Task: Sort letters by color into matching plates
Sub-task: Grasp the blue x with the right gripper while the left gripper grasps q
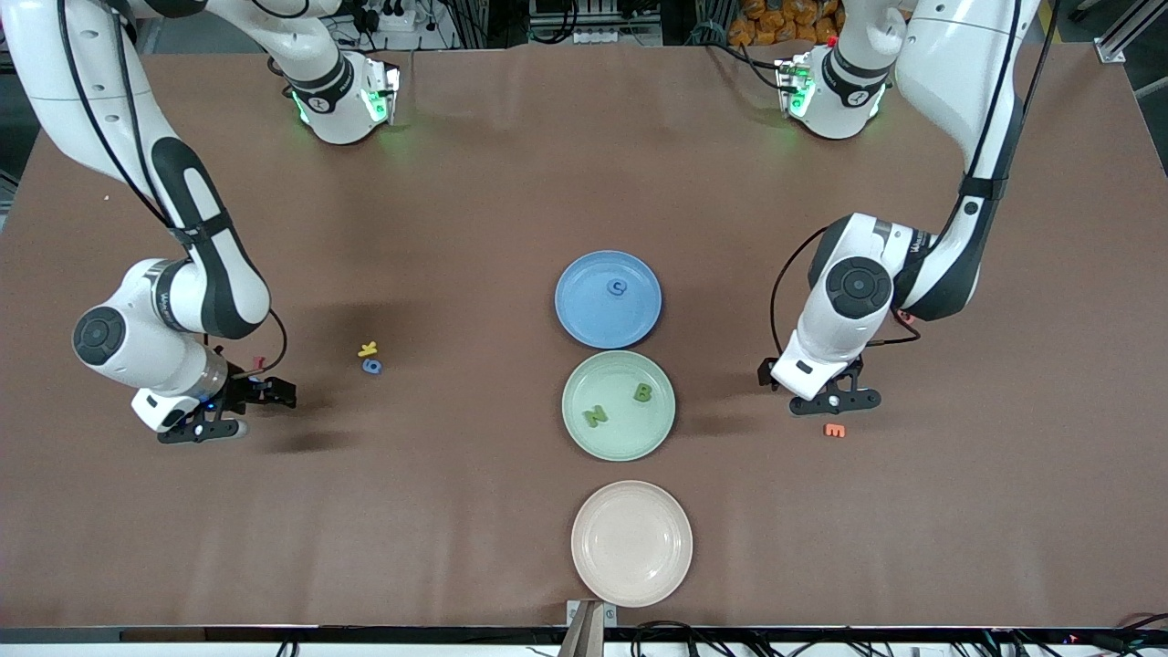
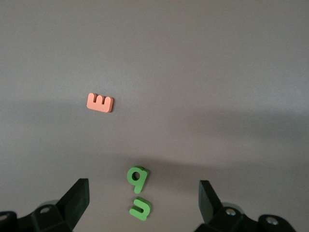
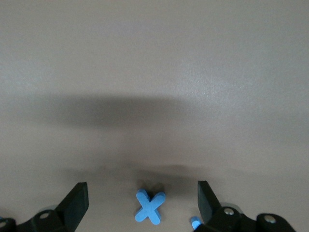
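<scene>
Left gripper jaws apart over two green letters on worktop. Right gripper jaws apart over blue X. Green plate holds two letters, blue plate one.

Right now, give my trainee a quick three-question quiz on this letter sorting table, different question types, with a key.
1. True or false: the green plate holds two green letters.
2. Which letter lies in the blue plate? A) yellow B) blue C) orange
3. Fill in: in its wrist view, the right gripper, open, hangs over a blue ___-shaped letter.

Key: 1 true; 2 B; 3 X. For reference: green letters, blue letter.
</scene>
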`<state>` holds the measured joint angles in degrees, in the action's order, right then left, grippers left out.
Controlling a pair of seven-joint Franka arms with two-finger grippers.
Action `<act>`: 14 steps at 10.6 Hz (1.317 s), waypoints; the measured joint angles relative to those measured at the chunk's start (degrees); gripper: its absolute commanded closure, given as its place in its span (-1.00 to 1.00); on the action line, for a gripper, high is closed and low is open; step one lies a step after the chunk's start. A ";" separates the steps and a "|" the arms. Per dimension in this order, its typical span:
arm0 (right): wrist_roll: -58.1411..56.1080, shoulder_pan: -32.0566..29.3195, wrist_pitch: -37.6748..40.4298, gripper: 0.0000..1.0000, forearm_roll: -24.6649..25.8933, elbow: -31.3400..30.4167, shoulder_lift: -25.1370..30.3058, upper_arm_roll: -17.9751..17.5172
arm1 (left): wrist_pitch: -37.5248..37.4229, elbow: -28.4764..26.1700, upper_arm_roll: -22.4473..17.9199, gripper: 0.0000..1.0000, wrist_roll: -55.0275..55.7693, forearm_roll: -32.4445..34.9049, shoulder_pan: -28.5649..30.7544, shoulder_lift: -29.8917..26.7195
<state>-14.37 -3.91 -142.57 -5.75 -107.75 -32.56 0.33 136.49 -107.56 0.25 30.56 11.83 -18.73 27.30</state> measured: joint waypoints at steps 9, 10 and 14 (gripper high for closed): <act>0.00 -0.03 -7.38 -0.23 0.00 -6.77 0.05 -0.20 | 12.59 -9.32 2.20 -0.87 -4.01 0.10 5.21 1.23; 0.00 -0.04 -7.90 -0.16 0.00 -7.36 0.08 -0.21 | 13.00 -9.34 2.79 -0.82 -4.01 0.10 5.60 1.69; -0.43 -0.20 -8.82 -0.03 0.02 -9.11 1.06 -0.17 | 14.11 -9.37 6.14 -0.72 -4.42 0.10 9.83 3.13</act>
<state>-14.80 -4.12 -151.39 -5.73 -116.86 -31.50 0.15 150.61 -116.93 6.39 26.14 11.92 -8.90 30.43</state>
